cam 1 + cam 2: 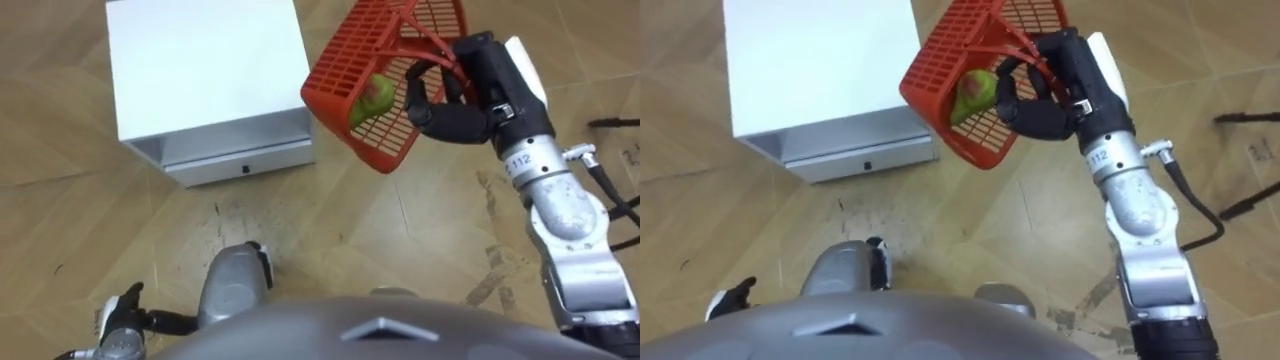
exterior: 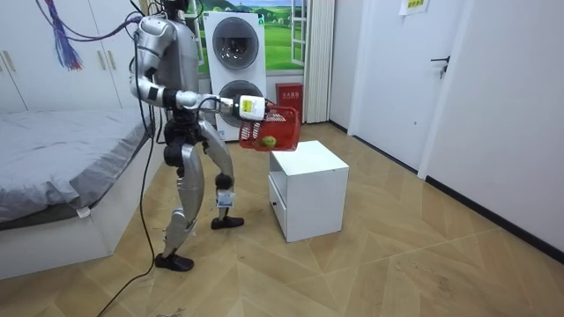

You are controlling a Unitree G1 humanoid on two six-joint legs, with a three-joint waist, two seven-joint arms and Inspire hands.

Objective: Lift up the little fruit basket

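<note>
I have the robot standing beside the white drawer cabinet [image 1: 200, 70]. The red lattice basket [image 1: 340, 80] is held in the air just off the cabinet's right edge, tilted. My right hand [image 1: 455, 112] is clenched round its handle [image 1: 425, 42], the sensible hold. The basket looks light and stiff, though the tilt lets the fruit [image 1: 372, 97], a pear I think, roll. My left hand [image 1: 120, 322] hangs low, and it is open.
</note>
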